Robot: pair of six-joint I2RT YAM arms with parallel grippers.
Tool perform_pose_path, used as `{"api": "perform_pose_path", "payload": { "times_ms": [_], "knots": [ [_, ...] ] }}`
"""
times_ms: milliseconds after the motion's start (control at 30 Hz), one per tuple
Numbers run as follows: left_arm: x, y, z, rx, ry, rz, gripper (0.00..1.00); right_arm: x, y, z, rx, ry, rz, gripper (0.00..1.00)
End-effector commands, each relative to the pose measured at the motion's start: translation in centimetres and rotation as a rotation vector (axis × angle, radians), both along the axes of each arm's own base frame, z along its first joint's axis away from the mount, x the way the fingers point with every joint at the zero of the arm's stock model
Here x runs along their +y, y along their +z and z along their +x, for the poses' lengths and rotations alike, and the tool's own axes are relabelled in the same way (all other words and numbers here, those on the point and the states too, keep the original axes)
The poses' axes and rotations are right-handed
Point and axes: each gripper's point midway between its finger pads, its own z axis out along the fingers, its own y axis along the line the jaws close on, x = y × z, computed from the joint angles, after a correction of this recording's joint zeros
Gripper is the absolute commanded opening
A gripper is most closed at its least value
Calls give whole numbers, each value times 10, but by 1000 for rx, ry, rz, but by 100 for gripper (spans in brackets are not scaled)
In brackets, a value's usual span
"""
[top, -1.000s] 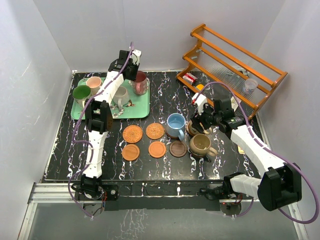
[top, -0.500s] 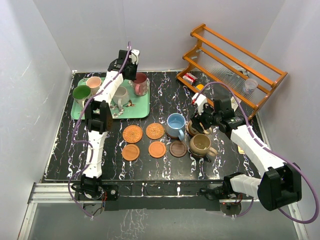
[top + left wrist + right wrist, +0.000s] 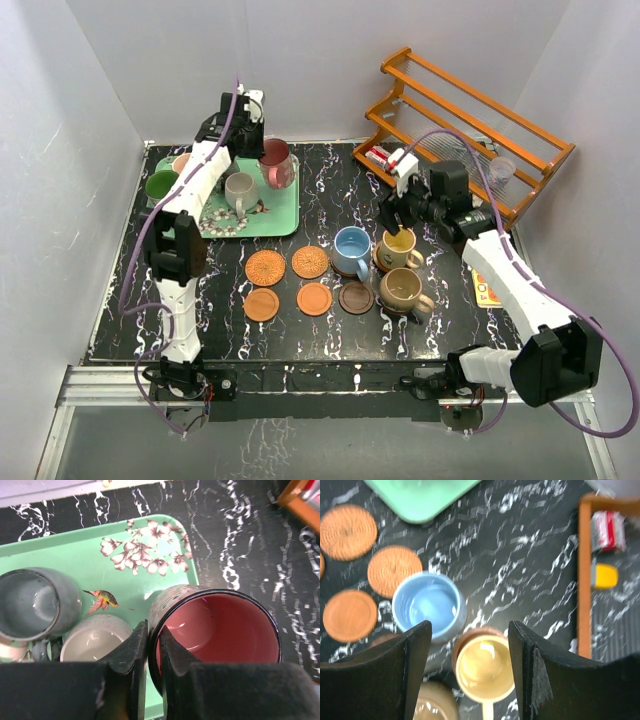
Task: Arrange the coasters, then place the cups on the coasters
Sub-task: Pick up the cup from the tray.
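Though unclear overhead, gripper (image 3: 151, 633) astride mug (image 3: 220, 625).

No writing, brand or number can be read anywhere. The small red packet (image 3: 606, 530) at the foot of the wooden rack (image 3: 470, 110) carries pale marks too blurred to make out. The orange card (image 3: 487, 291) on the bench (image 3: 340, 190) bears print too small to read.

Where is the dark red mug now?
In the top view the dark red mug is at the right end of the green tray, back left, its rim pinched by the left gripper.
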Motion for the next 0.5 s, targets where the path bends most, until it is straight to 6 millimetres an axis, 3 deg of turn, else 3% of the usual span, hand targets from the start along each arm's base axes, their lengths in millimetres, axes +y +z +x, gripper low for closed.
{"api": "perform_pose_path", "payload": {
  "times_ms": [0,200,300,467],
  "knots": [
    [-12,122,-24,-224,-8,-158,0,29,82,36,-130,-15,176,61],
    [-27,142,-53,-266,-49,-153,0,66,136,71,-124,-39,335,61],
    [-36,150,-66,-284,-71,-155,0,83,149,86,-93,-56,381,62],
    [-58,160,-87,-328,-100,-168,0,111,147,103,-18,-70,412,63]
  ]
}}
